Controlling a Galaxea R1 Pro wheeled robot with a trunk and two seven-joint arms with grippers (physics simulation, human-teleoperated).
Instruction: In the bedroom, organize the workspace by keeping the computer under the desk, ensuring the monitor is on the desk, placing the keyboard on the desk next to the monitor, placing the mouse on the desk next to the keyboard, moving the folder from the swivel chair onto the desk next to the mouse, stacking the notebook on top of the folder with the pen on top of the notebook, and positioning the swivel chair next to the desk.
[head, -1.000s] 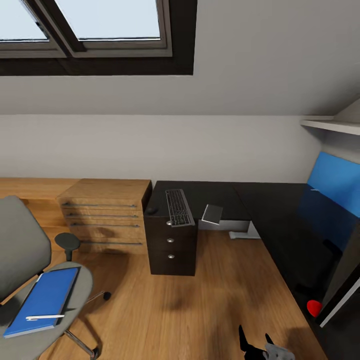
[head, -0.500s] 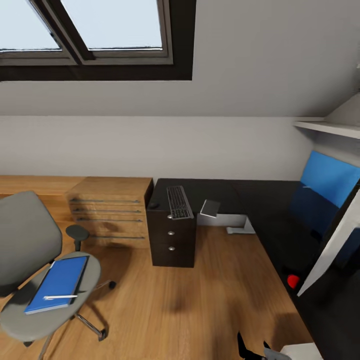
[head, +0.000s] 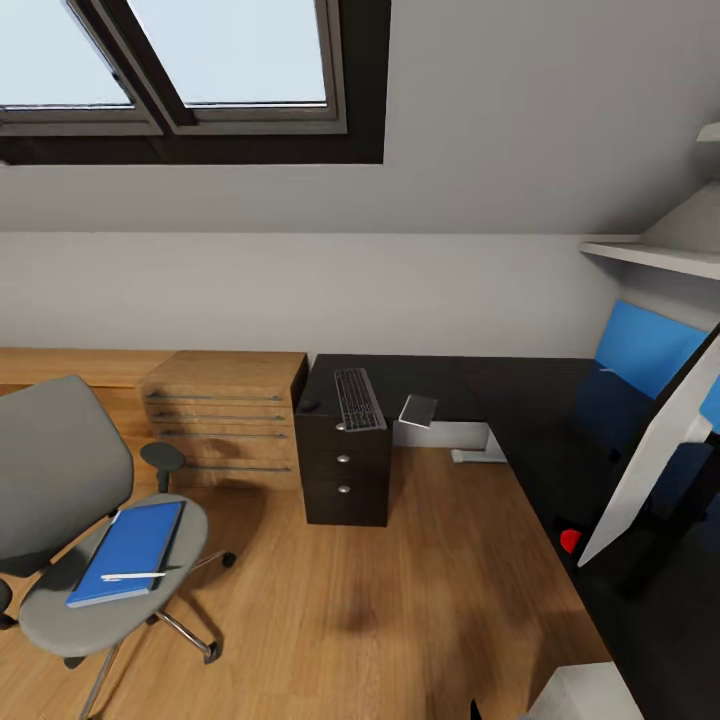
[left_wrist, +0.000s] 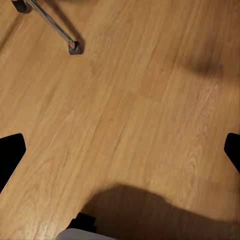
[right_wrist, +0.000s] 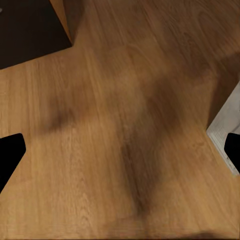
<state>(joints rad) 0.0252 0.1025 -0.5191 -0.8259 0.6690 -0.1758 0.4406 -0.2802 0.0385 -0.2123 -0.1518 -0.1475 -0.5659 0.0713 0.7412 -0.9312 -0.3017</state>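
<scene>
My view has pulled back, so the swivel chair (head: 60, 500) at near left shows more fully with the folder (head: 128, 552) and pen (head: 132, 576) on it, both my grippers wide open, empty.

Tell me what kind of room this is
Probably an attic bedroom used as a home office: a skylight in a sloped ceiling, a black L-shaped desk with a keyboard, and a swivel chair.

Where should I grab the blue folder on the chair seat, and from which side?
Take the folder by its long right edge, coming from the open floor side; it lies flat on the swivel chair seat, backrest blocking the left, with the pen across its near end.
</scene>
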